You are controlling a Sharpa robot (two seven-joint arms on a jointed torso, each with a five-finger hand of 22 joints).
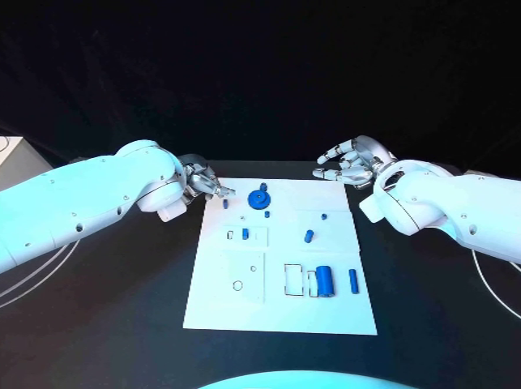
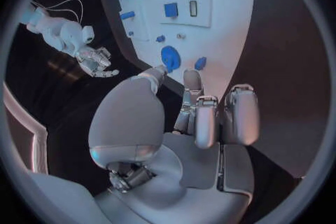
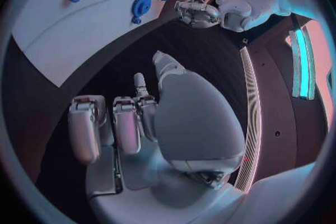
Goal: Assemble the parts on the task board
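The board [image 1: 281, 259] lies mid-worktop [image 1: 120, 324]. A gear [image 1: 259, 198] sits at its far end; a cylinder [image 1: 323, 280] and small pegs [image 1: 309, 237] lie loose, so most assembly seems left. Left hand [image 1: 202, 185] hovers by the gear, empty; right hand [image 1: 348, 166] spread, empty.

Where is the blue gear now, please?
In the head view the blue gear sits at the task board's far end, nearer the left hand than the right hand.

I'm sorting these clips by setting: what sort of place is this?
Probably a robotics lab or test bench: a white task board with small blue parts on a black table, dark backdrop behind.
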